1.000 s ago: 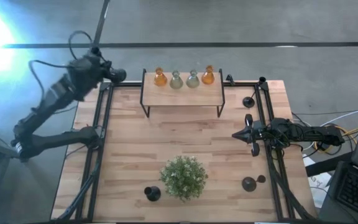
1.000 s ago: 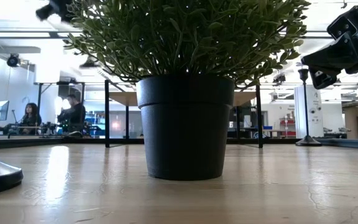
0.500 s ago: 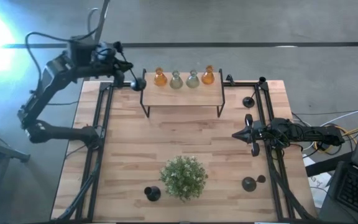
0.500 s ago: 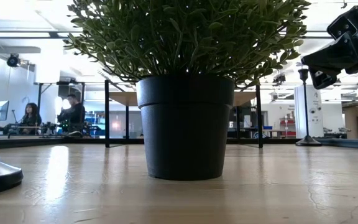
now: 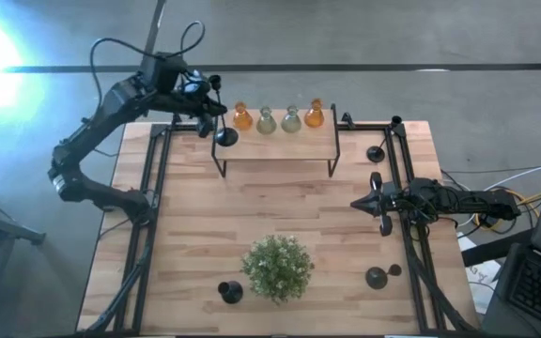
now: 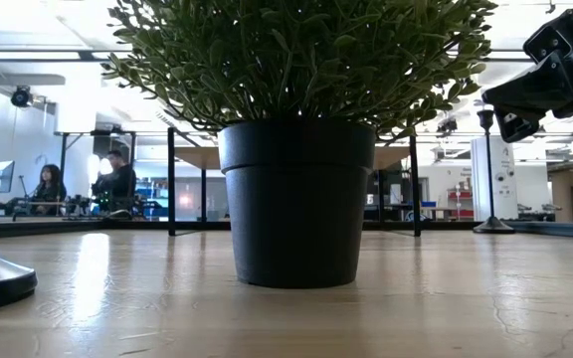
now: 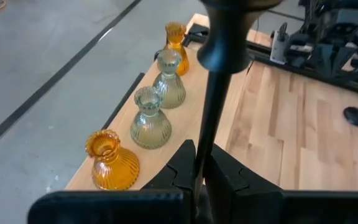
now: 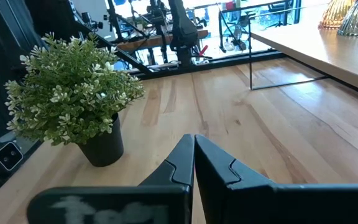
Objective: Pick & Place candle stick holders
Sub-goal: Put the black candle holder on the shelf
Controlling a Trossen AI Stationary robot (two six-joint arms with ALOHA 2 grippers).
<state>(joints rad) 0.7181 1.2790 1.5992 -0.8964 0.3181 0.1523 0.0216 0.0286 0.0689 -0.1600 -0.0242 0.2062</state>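
Has hold of one candle stick holder [image 7: 211, 106] in the left fingers [image 7: 182, 165], pinched shut on the thin stem with no gap to either side. Carries it about upright, round base at the lower end.

Has swung in over the last second from beyond the far-left corner of the worktop [image 5: 186, 216]. Hung just short of the shelf [image 5: 280, 145] half a second ago. Now hangs with the base at the shelf's left end, close by the nearer orange vase [image 5: 242, 117]. Cannot tell from above whether touching the shelf board or just clear of it. Looks down the whole row in the left wrist view, past two grey-green vases [image 7: 151, 118] to the second orange vase [image 7: 176, 46].

Means, by the look of it, a carry nearly finished and a placing about to start. Still to do, at a guess: lowering the holder onto bare board in front of the vases, then letting go. Worth minding the nearest orange vase, close enough to be knocked by the base or the wrist.

Leaves three more on the worktop: a far-right holder [image 5: 376, 153], a holder left of the plant [image 5: 230, 292] and a holder well right of the plant [image 5: 377, 277]. Keeps the right fingers [image 8: 179, 165] pressed together on nothing, parked at the right side exactly as a second ago.
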